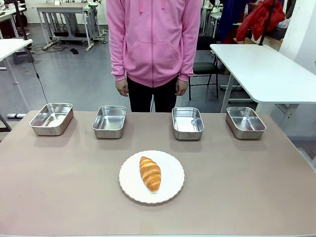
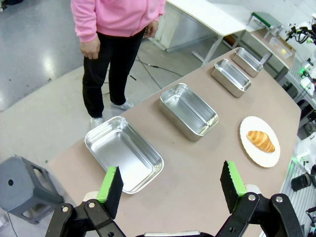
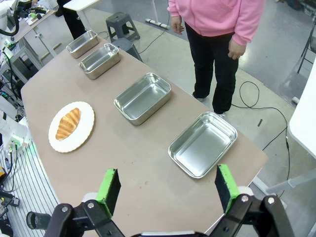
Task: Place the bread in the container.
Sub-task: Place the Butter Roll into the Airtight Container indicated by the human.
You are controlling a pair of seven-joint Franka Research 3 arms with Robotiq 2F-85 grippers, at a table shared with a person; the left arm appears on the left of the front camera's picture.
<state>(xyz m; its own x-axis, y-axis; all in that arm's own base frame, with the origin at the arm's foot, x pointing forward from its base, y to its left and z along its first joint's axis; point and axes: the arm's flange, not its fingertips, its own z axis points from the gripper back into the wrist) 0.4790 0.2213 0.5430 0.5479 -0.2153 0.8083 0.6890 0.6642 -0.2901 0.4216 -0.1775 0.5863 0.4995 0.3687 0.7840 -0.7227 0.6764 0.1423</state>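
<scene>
In the left wrist view we see the left gripper [image 2: 171,180] at the bottom of the frame, its jaws spread wide and holding nothing, above the table [image 2: 197,165]. The right gripper [image 3: 167,181] is in the same state in the right wrist view, with the jaws wide apart and empty. In the front view the bread [image 1: 150,174] lies on a round white plate [image 1: 170,170] in the lower middle of the frame. Above it, across the middle, four empty steel pans stand in one row, apart from the plate: the first container [image 1: 49,129] at left, the second container [image 1: 108,133], the third container [image 1: 187,135] and the fourth container [image 1: 246,134] at right. A person [image 1: 153,44] in a pink hoodie stands at top centre, arms hanging down.
</scene>
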